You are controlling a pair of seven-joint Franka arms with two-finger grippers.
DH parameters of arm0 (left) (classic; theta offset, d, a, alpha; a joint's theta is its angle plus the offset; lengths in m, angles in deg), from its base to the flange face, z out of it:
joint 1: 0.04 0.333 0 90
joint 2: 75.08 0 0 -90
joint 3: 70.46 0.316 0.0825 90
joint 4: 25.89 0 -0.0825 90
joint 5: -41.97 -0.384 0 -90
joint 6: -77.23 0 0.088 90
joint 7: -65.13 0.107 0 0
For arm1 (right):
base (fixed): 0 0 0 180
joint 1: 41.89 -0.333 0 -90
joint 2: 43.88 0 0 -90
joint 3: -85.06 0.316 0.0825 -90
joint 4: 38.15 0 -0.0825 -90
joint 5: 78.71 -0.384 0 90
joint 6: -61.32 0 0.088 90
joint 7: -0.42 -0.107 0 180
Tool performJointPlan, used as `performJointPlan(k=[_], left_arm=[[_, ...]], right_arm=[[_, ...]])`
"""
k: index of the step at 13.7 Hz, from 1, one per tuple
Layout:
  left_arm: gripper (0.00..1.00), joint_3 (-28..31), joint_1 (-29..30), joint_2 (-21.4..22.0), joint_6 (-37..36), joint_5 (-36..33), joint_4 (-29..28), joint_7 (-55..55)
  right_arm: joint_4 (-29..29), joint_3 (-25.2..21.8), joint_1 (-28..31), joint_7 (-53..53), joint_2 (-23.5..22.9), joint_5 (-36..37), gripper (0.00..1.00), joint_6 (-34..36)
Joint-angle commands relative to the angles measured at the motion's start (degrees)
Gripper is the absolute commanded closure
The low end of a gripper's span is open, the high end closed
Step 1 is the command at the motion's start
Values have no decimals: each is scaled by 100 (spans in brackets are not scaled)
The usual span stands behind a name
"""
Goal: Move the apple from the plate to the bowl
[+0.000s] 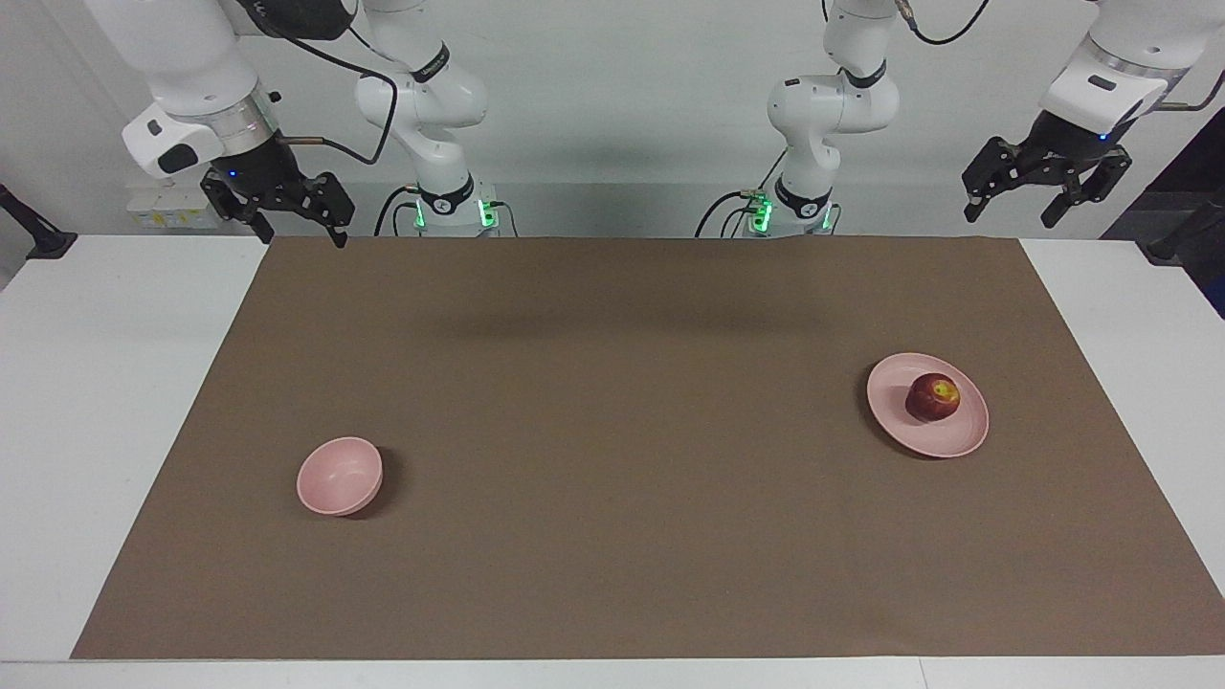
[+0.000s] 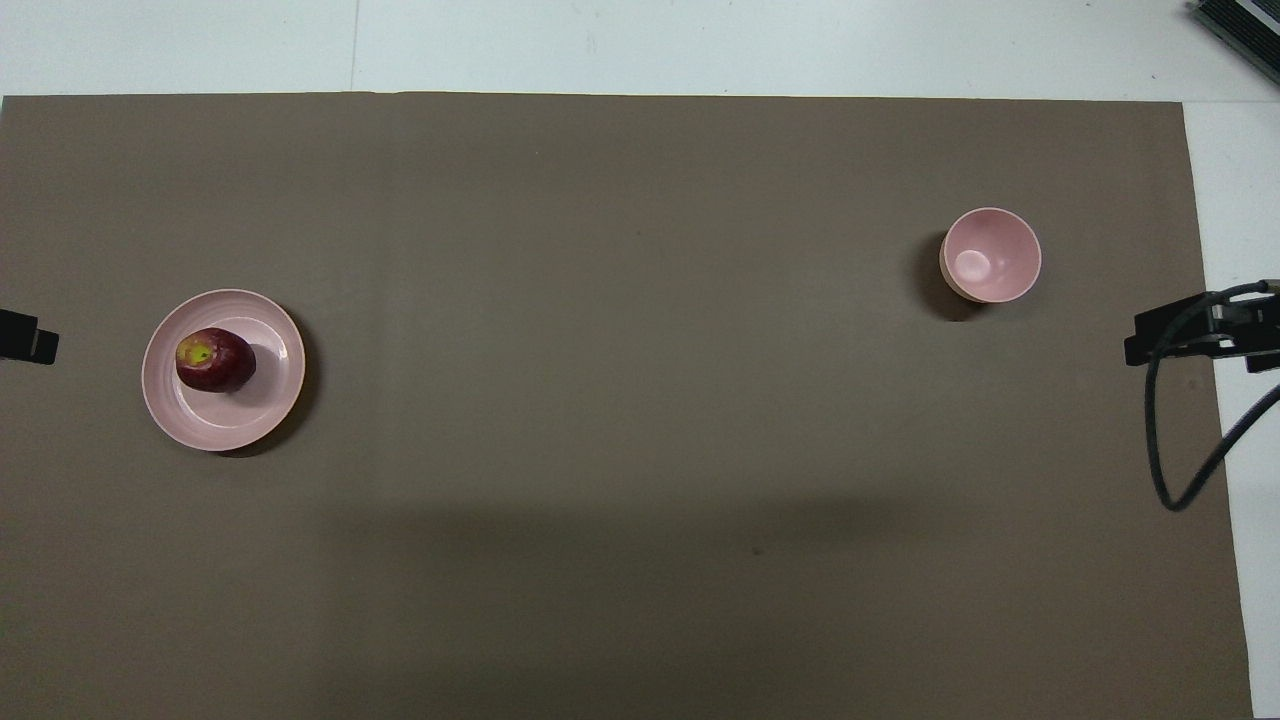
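Note:
The dark red apple with a yellow patch lies on the pale pink plate toward the left arm's end of the table; both also show in the overhead view, the apple on the plate. The small pink bowl stands empty toward the right arm's end, also seen in the overhead view. My left gripper hangs open and empty, raised over the table's edge by its end of the mat. My right gripper hangs open and empty, raised over the mat's side edge at its end. Both arms wait.
A brown mat covers most of the white table. A black cable hangs by the right gripper. A dark device sits at the table's corner farthest from the robots, at the right arm's end.

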State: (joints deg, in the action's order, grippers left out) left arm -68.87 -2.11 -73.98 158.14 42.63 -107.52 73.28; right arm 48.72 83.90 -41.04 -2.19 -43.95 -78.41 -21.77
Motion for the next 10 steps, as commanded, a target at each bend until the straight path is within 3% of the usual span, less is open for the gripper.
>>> performJointPlan(k=[1,10], left_arm=[[0,-63,75,39,-111,-22,51,-41],[0,-71,14,57,-119,4,16,-33]], right_arm=[[-108,19,11,24,-54,-22,0,47],[-100,27,11,41,-45,-31,0,38]])
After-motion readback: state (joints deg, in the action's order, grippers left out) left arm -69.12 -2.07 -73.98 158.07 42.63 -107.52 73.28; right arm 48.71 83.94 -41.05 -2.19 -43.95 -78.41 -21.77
